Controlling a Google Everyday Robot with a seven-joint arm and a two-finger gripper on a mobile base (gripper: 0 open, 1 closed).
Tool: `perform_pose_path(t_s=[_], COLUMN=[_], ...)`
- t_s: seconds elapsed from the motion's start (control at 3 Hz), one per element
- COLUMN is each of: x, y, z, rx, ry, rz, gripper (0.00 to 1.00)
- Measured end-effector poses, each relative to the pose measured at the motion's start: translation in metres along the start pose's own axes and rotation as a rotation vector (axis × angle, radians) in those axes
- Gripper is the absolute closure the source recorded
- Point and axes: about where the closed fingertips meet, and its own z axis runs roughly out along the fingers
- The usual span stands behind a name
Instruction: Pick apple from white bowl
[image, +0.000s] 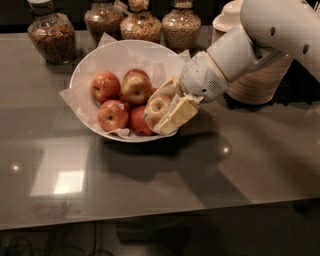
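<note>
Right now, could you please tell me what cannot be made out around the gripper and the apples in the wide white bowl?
All in the camera view:
1. The pale yellow-green apple: right side covered by the white gripper shut on it.
2. The wide paper-lined white bowl: right rim hidden behind the arm.
3. The glass jars: tops cut off by the upper edge.
4. The stacked beige paper bowls: mostly behind the arm.
</note>
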Motion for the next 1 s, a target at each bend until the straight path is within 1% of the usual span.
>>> perform_pose_path(t_s=[0.33,0.67,1.0], x=[0.0,-0.008,-0.04], y=[0.0,0.003,0.005], z=[0.0,-0.004,-0.012], rx=[0.0,0.009,0.008], ry=[0.0,-0.029,-0.067], rz=[0.0,-0.018,-0.083], gripper=[1.0,1.0,1.0])
